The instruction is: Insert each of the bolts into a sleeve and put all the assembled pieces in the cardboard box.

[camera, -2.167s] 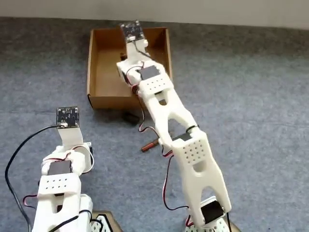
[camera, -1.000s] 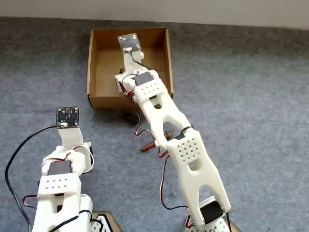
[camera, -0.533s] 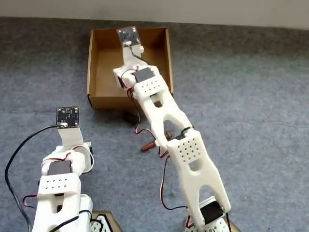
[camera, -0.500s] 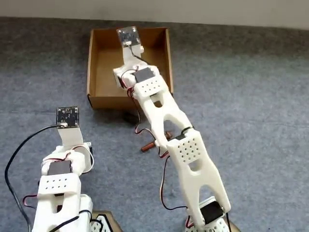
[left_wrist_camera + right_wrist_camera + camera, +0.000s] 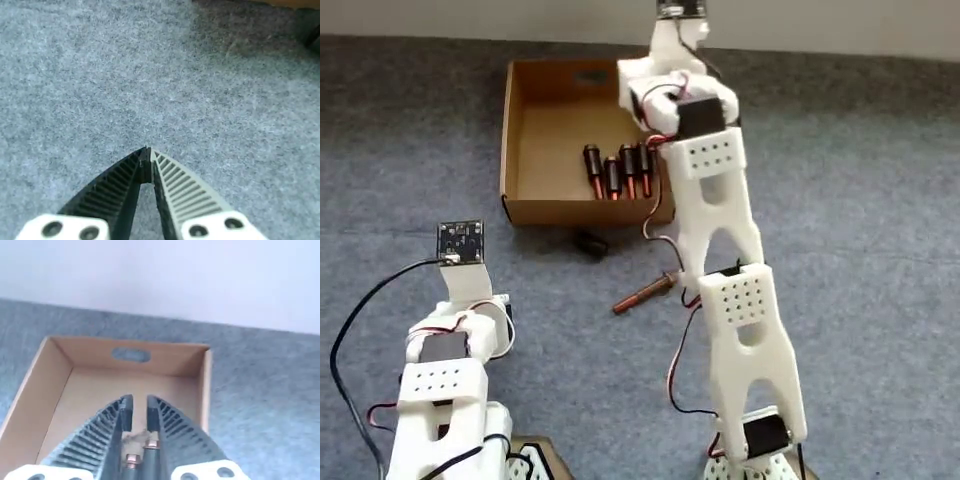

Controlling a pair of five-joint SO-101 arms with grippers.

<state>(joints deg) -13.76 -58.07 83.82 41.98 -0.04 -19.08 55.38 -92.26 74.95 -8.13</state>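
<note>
The cardboard box [image 5: 515,120] stands at the back of the carpet with several assembled pieces [image 5: 617,172] lying side by side by its front right wall. One bare copper bolt [image 5: 645,292] lies on the carpet in front of the box. A black sleeve [image 5: 588,242] rests near the box's front wall. My right arm [image 5: 680,110] is raised over the box's right rear corner. My right gripper [image 5: 137,412] is narrowly open and holds nothing, and the box's pieces [image 5: 140,452] show through the gap between its fingers. My left gripper [image 5: 146,152] is shut above bare carpet.
The left arm [image 5: 445,360] sits at the front left, well short of the box. Grey carpet [image 5: 850,200] stretches open to the right of the box. In the left wrist view a dark object [image 5: 312,37] shows at the edge.
The right arm has lifted out of the box and swung up toward its right rear corner, uncovering the pieces inside. The left arm has not moved.
</note>
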